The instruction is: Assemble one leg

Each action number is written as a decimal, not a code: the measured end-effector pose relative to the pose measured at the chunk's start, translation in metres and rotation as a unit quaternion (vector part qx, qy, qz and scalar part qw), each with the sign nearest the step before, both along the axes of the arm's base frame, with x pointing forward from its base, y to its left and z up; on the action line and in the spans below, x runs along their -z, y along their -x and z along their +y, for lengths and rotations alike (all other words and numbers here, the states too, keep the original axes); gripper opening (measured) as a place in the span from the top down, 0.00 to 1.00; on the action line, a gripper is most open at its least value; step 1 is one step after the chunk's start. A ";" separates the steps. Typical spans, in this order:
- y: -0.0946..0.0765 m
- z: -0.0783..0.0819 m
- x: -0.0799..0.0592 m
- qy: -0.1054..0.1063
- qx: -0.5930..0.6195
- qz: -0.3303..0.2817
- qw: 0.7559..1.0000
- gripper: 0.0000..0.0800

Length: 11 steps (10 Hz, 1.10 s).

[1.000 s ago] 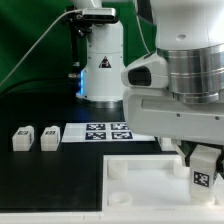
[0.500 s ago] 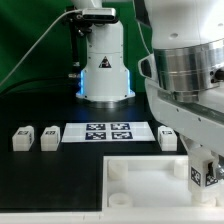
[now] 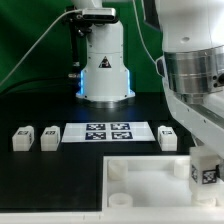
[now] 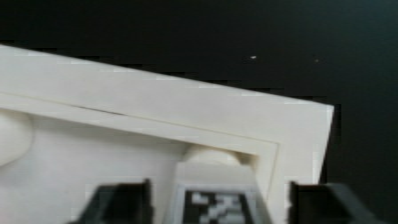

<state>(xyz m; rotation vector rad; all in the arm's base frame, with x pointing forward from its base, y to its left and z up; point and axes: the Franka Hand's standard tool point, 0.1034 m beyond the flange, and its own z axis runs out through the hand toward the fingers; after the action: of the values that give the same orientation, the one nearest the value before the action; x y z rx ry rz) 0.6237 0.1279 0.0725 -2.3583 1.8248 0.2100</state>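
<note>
My gripper is open around a leg, a small white block with a black-and-white tag. The leg stands upright at the corner of the large white panel at the exterior view's right. In the wrist view the leg sits between my two dark fingers, right at a round corner socket of the panel. I cannot tell whether the leg touches the socket.
Three more legs lie on the black table: two at the exterior view's left and one beside the marker board. The marker board lies behind the panel. The arm's white base stands at the back.
The arm has swung toward the exterior view's right, uncovering the marker board's right end and the leg beside it. The leg is still at the panel's corner.
</note>
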 end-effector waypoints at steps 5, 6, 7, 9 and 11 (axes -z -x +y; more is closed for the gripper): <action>-0.004 -0.005 -0.010 0.017 -0.333 -0.044 0.942 0.19; -0.004 -0.005 -0.010 0.016 -0.377 -0.052 0.925 0.19; -0.005 -0.007 -0.009 0.018 -0.442 -0.061 0.895 0.19; -0.009 -0.011 -0.009 0.037 -0.574 -0.087 0.813 0.19; -0.010 -0.011 -0.008 0.040 -0.589 -0.096 0.802 0.19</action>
<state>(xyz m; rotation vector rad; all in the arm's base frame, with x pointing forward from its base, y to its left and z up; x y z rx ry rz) 0.6341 0.1173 0.0802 -3.0482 0.0623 0.0030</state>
